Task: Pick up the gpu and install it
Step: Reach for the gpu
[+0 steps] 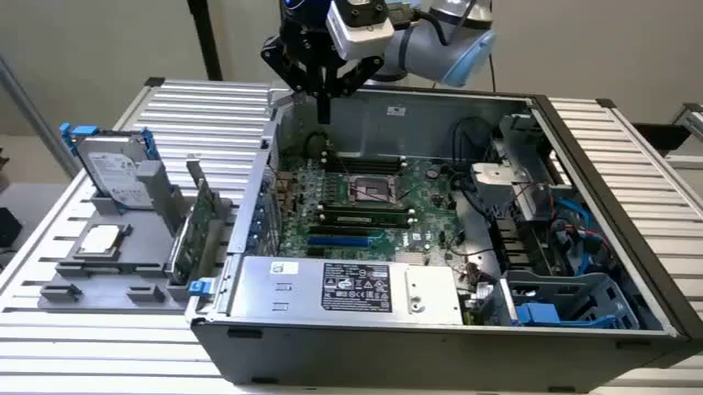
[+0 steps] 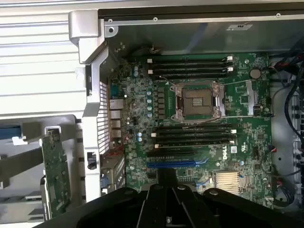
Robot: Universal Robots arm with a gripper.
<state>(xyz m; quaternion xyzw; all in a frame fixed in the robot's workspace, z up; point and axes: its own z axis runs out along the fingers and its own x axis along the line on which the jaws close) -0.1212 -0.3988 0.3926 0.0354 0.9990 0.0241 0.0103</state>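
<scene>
Gripper [image 1: 324, 113] [image 2: 166, 183] is positioned above the open computer case [image 1: 439, 107], jaws drawn together with nothing between them. The motherboard [image 1: 429, 193] [image 2: 142, 95] lies directly beneath the jaws, clear of contact. The gpu [image 1: 201, 226] [image 2: 54, 173] stands on edge in the grey holder [image 1: 110, 292] outside the case wall, well apart from the jaws, lower than them and towards the exterior view's left, untouched.

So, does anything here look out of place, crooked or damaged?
Nothing stands out. The gpu stands on edge in its grey holder beside the open case, and the gripper hangs over the motherboard.
</scene>
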